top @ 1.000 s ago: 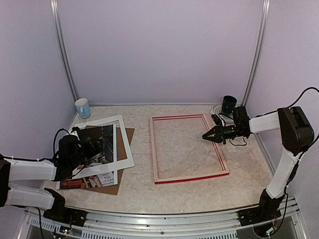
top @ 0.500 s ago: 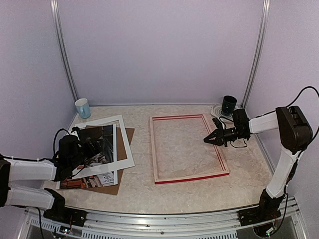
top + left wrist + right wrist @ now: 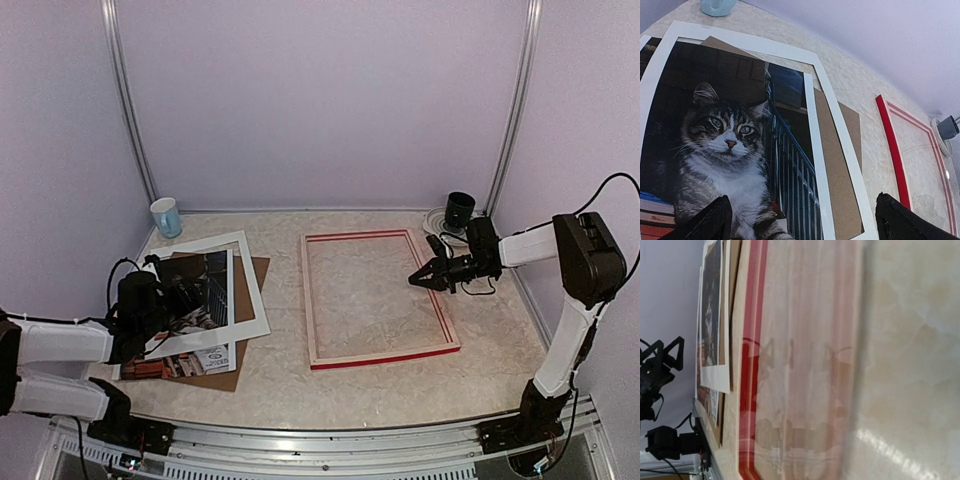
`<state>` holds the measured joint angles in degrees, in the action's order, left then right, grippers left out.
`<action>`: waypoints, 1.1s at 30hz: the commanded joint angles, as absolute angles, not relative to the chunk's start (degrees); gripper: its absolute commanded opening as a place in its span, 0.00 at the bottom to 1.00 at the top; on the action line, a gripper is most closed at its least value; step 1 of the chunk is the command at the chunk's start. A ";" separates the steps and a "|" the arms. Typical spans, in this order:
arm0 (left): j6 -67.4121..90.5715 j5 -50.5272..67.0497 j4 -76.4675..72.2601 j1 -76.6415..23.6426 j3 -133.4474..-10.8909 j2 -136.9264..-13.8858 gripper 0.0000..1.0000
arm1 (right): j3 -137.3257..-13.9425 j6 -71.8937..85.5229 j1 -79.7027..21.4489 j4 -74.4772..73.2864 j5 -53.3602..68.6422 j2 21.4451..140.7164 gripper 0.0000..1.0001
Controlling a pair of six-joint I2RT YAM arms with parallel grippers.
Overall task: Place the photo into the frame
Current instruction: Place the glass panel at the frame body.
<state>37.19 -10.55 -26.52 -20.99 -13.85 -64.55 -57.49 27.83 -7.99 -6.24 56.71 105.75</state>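
Marbled tabletop (image 3: 280,390) is carrying everything flat; purple walls behind. Entry: over the last second only my right pincer (image 3: 418,280) is registering a change. It is sitting slightly nearer the front edge along the right rail of the frame (image 3: 380,357) than it was, and over the last half second it is barely moving at all. Its jaws are closed on nothing, tips pointing inward just above that rail; whether they are touching the rail, I cannot tell. My left pincer (image 3: 178,300) is not shifting. It is hanging spread wide, low over the photo (image 3: 725,150), with both fingers clear of the print. The photo is lying well left of the frame, stacked with the white mat border (image 3: 255,290) and the brown backing board (image 3: 225,375); the stacking order I cannot fully read. The frame is lying with its opening unfilled. Judgement: the task is barely starting. The right side seems to be settling to steady the frame, while the pick-up of the print is falling to the left.
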 commanded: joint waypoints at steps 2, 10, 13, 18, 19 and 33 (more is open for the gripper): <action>36.68 -11.09 -26.63 -21.09 -13.44 -64.42 0.99 | -58.51 26.47 -7.34 -6.66 54.96 105.28 0.00; 36.74 -11.15 -26.58 -21.02 -13.45 -64.44 0.99 | -58.77 26.35 -7.33 -6.77 54.68 105.79 0.00; 36.68 -11.10 -26.65 -21.08 -13.45 -64.51 0.99 | -58.95 26.06 -7.38 -7.19 54.80 105.91 0.00; 36.81 -11.07 -26.55 -21.06 -13.45 -64.52 0.99 | -59.16 25.40 -7.33 -8.15 54.62 106.15 0.00; 36.82 -11.07 -26.50 -21.04 -13.45 -64.38 0.99 | -59.03 25.31 -7.32 -8.05 54.98 106.28 0.00; 36.83 -11.01 -26.45 -21.06 -13.45 -64.07 0.99 | -59.51 26.45 -7.38 -7.56 59.99 106.79 0.00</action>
<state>37.19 -10.57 -26.52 -20.99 -13.85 -64.55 -58.67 26.30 -7.97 -7.88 56.58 106.08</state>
